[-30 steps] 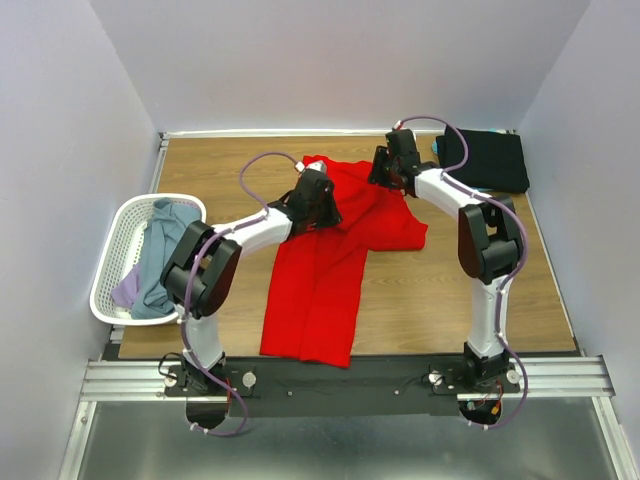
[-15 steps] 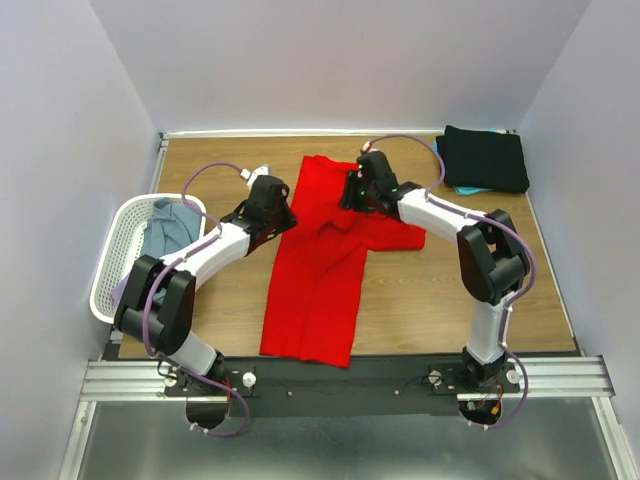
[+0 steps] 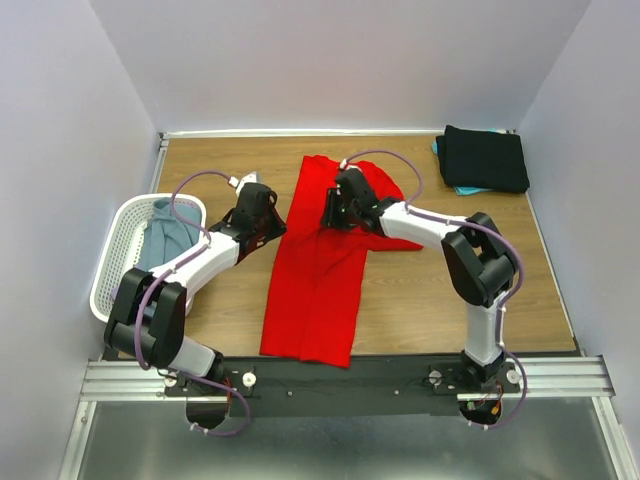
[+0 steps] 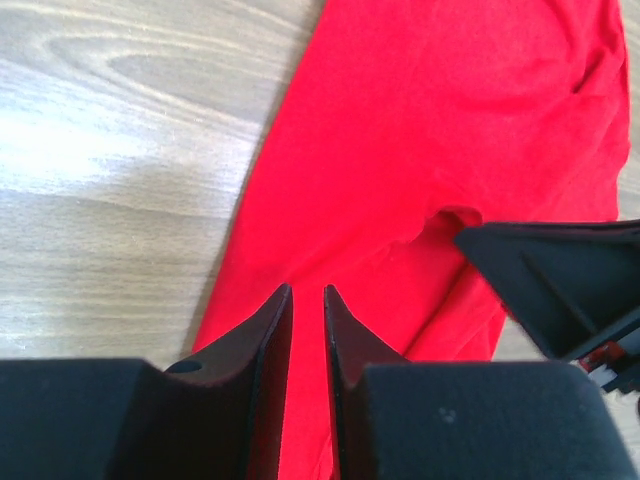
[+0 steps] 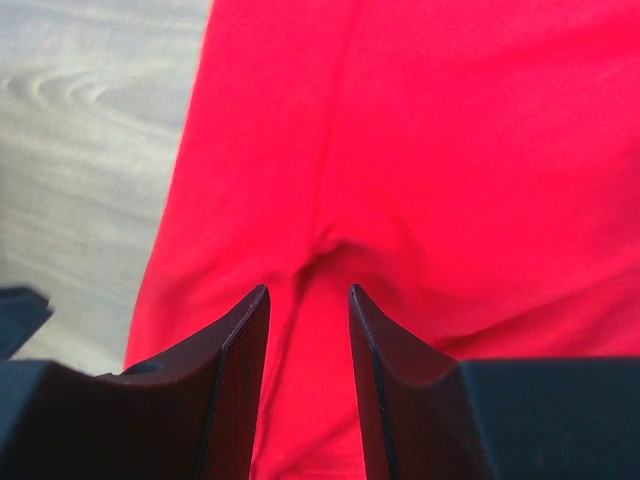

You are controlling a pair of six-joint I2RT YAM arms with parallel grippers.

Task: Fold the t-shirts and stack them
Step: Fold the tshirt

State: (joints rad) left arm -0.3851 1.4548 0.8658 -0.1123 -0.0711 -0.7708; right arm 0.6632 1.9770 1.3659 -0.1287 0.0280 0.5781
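Observation:
A bright red t-shirt lies flat down the middle of the table, with one sleeve still out to the right; it also fills the left wrist view and the right wrist view. My left gripper hovers at the shirt's left edge, its jaws only a narrow gap apart and empty. My right gripper is over the shirt's upper middle, open, with a small wrinkle just ahead of its tips. A folded black t-shirt lies on a teal one at the back right.
A white mesh basket stands at the left edge with a grey-blue shirt and a lavender one in it. The right gripper's body shows in the left wrist view. Walls close in the table on three sides.
My left gripper has moved left off the shirt's chest to its left edge. My right gripper has moved left and nearer, from the shirt's far right onto its upper middle. The shirt's upper part lies flatter.

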